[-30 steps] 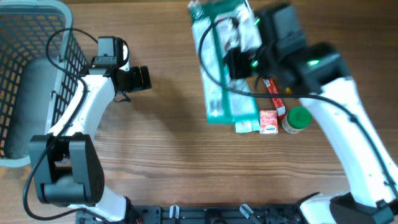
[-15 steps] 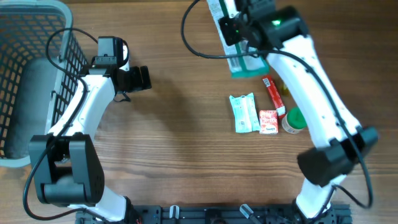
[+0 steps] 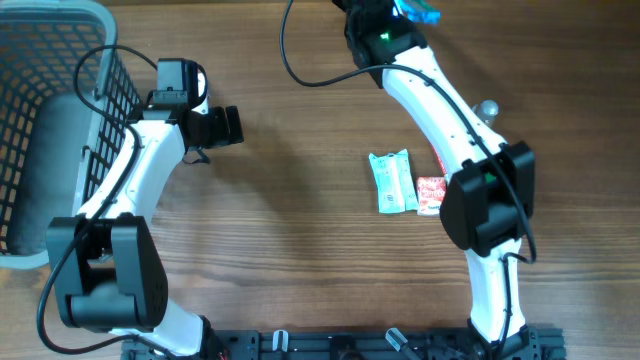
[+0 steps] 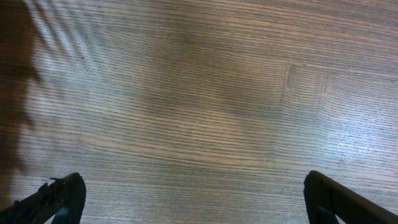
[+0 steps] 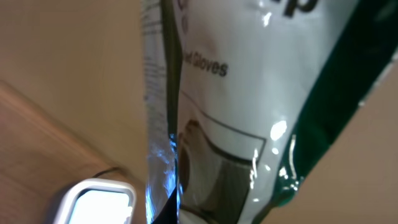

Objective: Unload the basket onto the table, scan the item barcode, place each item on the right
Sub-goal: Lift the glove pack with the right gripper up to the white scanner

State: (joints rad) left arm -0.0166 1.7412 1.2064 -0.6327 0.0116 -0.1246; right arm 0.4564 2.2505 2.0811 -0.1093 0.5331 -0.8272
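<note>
Your left jaws are standing as wide apart as they go, holding nothing and touching nothing. In the left wrist view only the two dark fingertips (image 4: 59, 196) are showing at the bottom corners, and they are hanging over bare wood of the table (image 4: 199, 93).

Your right jaws are reaching up to the top edge of the overhead view, where they are mostly cut off. They are closed tight on the thin plastic of the bag (image 5: 249, 124). This is a white and green bag with the word "Gloves" printed on it, and it is filling the right wrist view just in front of the jaws. A blue glow is falling on its crumpled edge. Only a teal corner of it is showing from above (image 3: 420, 12). A white box with a bright lit window (image 5: 96, 199) is sitting just beside the bag, low on the left of that view.

You are working with one bag, and it is off the table in the right jaws. Two packets are lying side by side on the table, well apart from both jaws: a green and white packet (image 3: 391, 182) and a smaller red and white packet (image 3: 430, 194). One grey basket (image 3: 70, 20) is standing behind the left jaws, on the far side of that arm.
</note>
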